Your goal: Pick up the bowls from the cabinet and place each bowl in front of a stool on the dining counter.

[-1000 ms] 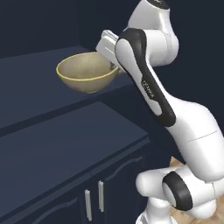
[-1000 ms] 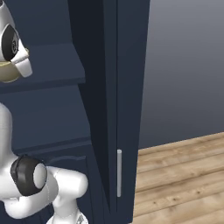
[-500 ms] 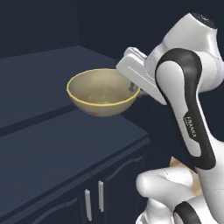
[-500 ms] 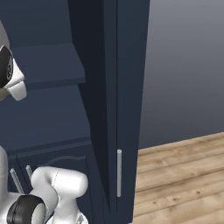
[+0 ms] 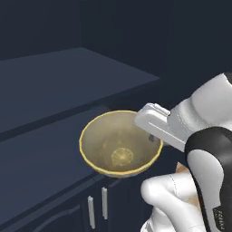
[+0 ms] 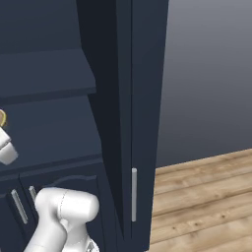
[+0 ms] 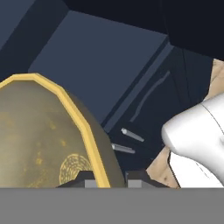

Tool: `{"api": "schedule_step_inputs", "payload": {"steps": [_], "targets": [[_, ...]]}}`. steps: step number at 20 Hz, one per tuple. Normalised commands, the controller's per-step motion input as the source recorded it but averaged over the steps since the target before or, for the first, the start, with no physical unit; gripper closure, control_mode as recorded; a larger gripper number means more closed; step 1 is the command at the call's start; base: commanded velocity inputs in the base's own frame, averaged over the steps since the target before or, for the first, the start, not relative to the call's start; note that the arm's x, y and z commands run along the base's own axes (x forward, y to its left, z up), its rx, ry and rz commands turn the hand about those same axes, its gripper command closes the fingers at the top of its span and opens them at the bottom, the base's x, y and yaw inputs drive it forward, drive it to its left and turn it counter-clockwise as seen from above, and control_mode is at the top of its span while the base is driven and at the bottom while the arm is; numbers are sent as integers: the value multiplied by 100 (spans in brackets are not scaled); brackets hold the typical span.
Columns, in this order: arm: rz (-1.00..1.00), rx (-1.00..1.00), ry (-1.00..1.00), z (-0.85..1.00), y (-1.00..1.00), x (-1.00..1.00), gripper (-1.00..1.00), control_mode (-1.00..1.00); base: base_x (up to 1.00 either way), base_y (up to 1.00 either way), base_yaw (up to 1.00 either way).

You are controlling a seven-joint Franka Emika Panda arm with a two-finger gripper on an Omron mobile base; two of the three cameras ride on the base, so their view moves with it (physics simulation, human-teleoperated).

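We hold the tan-yellow bowl (image 5: 120,145) by its rim: the pincer (image 7: 105,178) is closed narrow on the rim wall, one fingertip (image 7: 85,178) inside the bowl and the other outside, as the hand view shows. In the left base view the bowl hangs clear of the cabinet (image 5: 54,90), out in front of the shelf edge and above the lower doors with their silver handles (image 5: 97,210). It touches no surface. Its mouth faces up, tilted slightly.

Hazards we judge from this state:

1. Slip at the rim. The grip takes one thin edge only, and the whole bowl hangs out to one side of the fingertips. A fast swing or a sudden stop of the base could pivot the bowl between the pads or pull it free.

2. Strike on the cabinet. The bowl is near the shelf front, and the tall cabinet side panel (image 6: 142,98) stands close on the right. A turn toward the dining bench made before the bowl is drawn well away could knock it against either.

3. Strike on the arm. The white lower link (image 5: 167,199) sits just under the bowl. A downward fold of the wrist could press the bowl base onto it.

4. The far side of the bowl is hidden from the hand view, so clearance there cannot be checked.
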Motion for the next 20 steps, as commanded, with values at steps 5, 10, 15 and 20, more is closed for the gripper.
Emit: {"api": "schedule_step_inputs", "payload": {"steps": [5,10,15,20], "targets": [[0,0,-12,-2,-3,-17,100,-100,0,0,0],[0,8,0,-4,-32,-13,100,-100,0,0,0],[0,12,0,0,-27,-11,100,-100,0,0,0],[-25,13,0,0,4,0,100,-100,0,0,0]]}}
